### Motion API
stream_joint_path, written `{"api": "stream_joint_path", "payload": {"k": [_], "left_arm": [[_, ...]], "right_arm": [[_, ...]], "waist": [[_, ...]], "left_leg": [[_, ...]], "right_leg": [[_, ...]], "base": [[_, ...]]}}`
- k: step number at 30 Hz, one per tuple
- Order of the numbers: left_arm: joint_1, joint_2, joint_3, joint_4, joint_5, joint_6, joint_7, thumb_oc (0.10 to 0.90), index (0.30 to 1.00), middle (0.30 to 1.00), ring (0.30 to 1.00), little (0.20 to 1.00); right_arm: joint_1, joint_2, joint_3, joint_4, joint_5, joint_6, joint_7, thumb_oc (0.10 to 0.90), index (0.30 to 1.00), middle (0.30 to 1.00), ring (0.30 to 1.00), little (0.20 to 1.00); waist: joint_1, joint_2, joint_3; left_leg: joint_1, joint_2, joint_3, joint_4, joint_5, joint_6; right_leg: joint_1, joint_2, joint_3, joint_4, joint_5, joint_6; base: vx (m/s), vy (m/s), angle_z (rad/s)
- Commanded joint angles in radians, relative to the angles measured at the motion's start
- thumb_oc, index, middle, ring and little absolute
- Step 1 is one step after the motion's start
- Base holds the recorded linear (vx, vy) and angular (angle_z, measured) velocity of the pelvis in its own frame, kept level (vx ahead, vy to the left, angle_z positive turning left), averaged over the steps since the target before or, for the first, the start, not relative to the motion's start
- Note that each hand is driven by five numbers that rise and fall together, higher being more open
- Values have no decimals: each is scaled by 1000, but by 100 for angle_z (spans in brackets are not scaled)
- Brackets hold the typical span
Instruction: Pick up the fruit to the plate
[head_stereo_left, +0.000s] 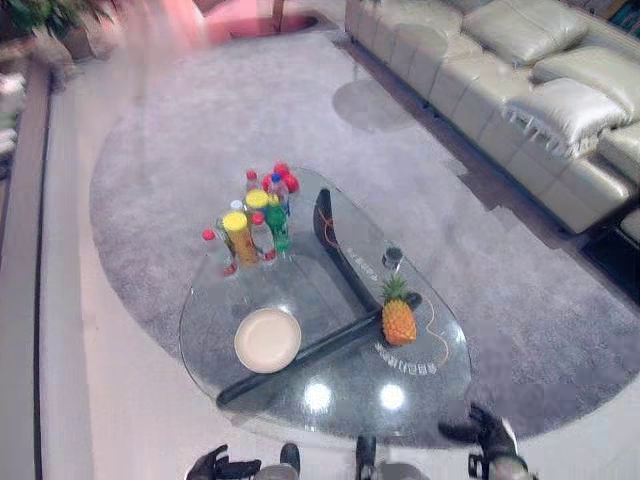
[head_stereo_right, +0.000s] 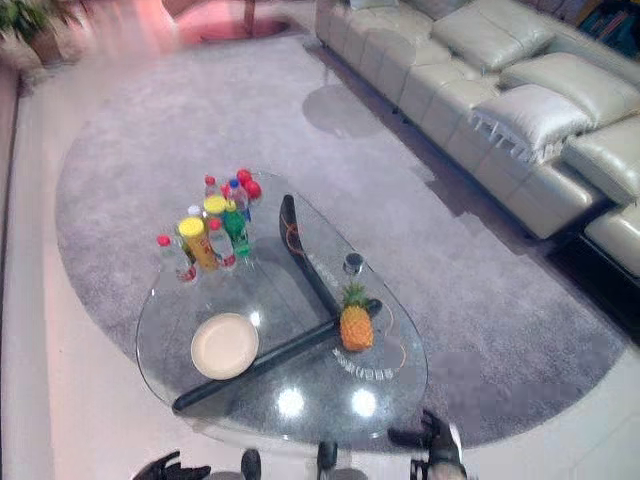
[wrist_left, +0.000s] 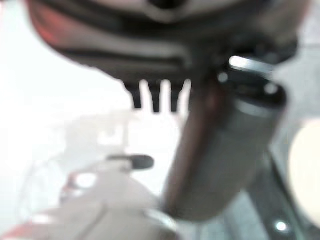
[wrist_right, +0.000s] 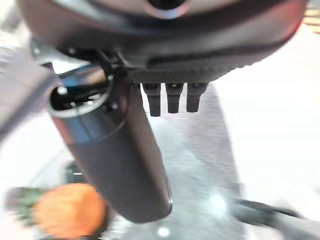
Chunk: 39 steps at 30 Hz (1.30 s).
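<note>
Both hands hang low at the glass counter's (head_stereo_left: 330, 400) near edge, the left hand (head_stereo_left: 215, 465) and right hand (head_stereo_left: 490, 435) with fingers straight, holding nothing. The pineapple (head_stereo_left: 398, 318) lies on its side, right of the plate (head_stereo_left: 268, 340).

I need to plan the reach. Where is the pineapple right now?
The pineapple lies on its side on the glass table, robot's right side, right of the empty plate and ahead of the right hand.
</note>
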<state>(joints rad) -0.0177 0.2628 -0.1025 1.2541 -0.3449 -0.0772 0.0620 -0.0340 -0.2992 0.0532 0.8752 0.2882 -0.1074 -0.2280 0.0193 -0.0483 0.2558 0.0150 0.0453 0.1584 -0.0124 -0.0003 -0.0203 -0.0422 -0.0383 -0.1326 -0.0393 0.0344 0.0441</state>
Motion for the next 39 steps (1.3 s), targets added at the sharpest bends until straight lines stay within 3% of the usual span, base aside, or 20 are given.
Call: {"api": "stream_joint_path", "payload": {"k": [1, 5, 14, 21, 29, 39], "left_arm": [[6, 23, -8, 7, -52, -39, 29, 800, 900, 900, 900, 900], [9, 25, 1, -5, -72, -60, 27, 800, 900, 900, 900, 900], [-4, 29, -8, -48, -114, -126, 12, 800, 900, 900, 900, 900], [-26, 28, -53, -68, -157, -135, 12, 800, 900, 900, 900, 900], [-70, 23, -101, -109, -209, -128, 23, 800, 900, 900, 900, 900], [-78, 4, -135, -183, -236, -100, 44, 800, 900, 900, 900, 900]], "right_arm": [[-45, -74, 30, -216, 33, -52, -113, 800, 900, 900, 900, 900], [-37, -93, 9, -425, -14, -59, -159, 800, 900, 900, 900, 900], [-71, -119, -30, -629, -27, -107, -182, 800, 900, 900, 900, 900], [-162, -124, -14, -680, -8, -120, -230, 800, 900, 900, 900, 900], [-328, -127, 15, -688, 0, -69, -310, 800, 900, 900, 900, 900], [-438, -116, 36, -741, 15, -88, -344, 800, 900, 900, 900, 900]], "waist": [[-5, -21, 24], [-18, -26, 63], [-11, -23, 132], [5, -7, 193], [19, 11, 263], [28, 36, 264]], "left_leg": [[-48, -34, -8, 88, -63, 4], [-89, -34, -1, 126, -70, 8], [-180, -52, -11, 213, -88, 20], [-228, -64, -8, 239, -89, 28], [-300, -72, 2, 280, -90, 32], [-389, -87, 13, 302, -90, 39]], "right_leg": [[-34, -34, -4, 148, -45, 55], [-75, -32, -7, 183, -54, 56], [-142, -25, -6, 236, -67, 49], [-193, -25, -21, 265, -62, 49], [-256, -29, -33, 285, -53, 38], [-355, -37, -45, 317, -53, 32]], "base": [[-94, -11, -1], [-65, 4, 0], [-23, 9, 0], [-42, 25, 1], [-31, 36, 1], [14, 61, 2]]}}
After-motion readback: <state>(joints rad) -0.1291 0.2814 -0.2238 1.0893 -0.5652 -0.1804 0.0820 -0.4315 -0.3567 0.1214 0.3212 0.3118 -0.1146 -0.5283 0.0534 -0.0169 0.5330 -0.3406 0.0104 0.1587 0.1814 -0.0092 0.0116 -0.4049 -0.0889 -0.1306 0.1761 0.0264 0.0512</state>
